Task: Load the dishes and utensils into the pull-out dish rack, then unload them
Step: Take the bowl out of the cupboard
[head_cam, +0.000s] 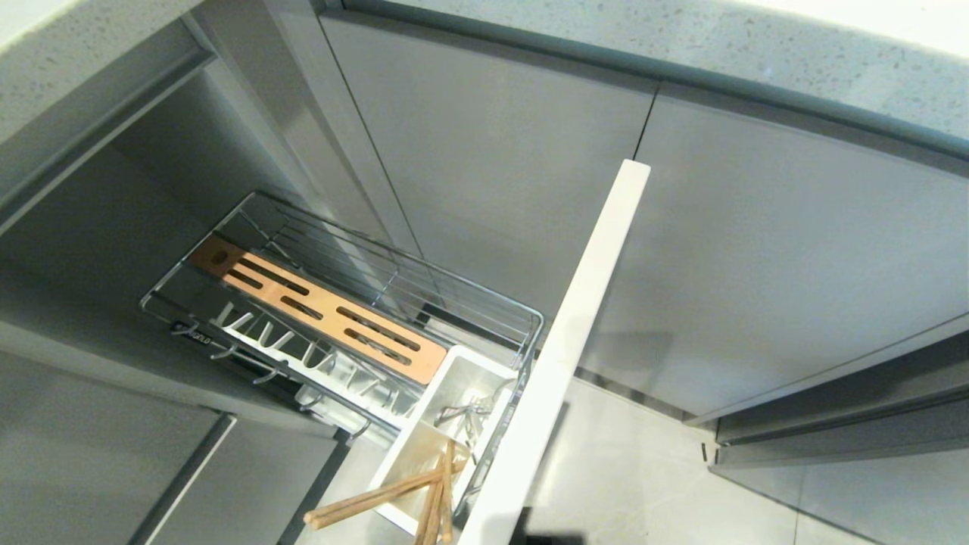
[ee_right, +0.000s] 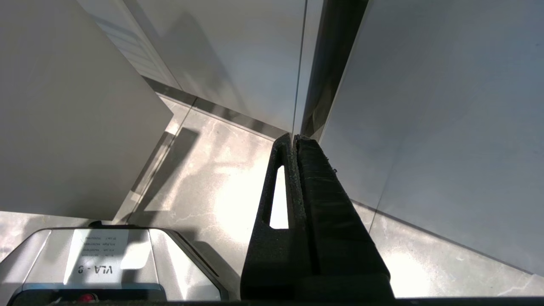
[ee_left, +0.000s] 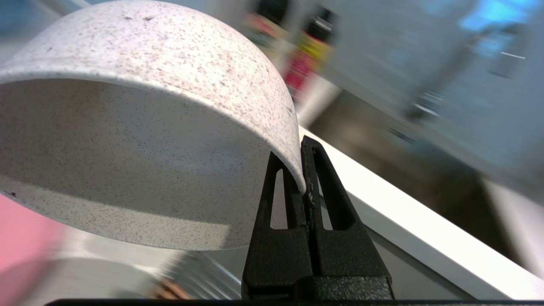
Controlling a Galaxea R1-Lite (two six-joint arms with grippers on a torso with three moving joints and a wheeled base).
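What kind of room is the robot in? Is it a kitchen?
Most likely a kitchen, yes. Grey cupboard doors run under a speckled countertop, and a pull-out dish rack holds chopsticks in its tub. The left gripper is pinching a speckled white bowl by its rim.

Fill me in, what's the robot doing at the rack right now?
The left gripper is shut on the rim of the white speckled bowl, carrying it. The pull-out dish rack stands open; chopsticks sit in its white tub, and the plate prongs are bare. The right gripper hangs shut over the floor.
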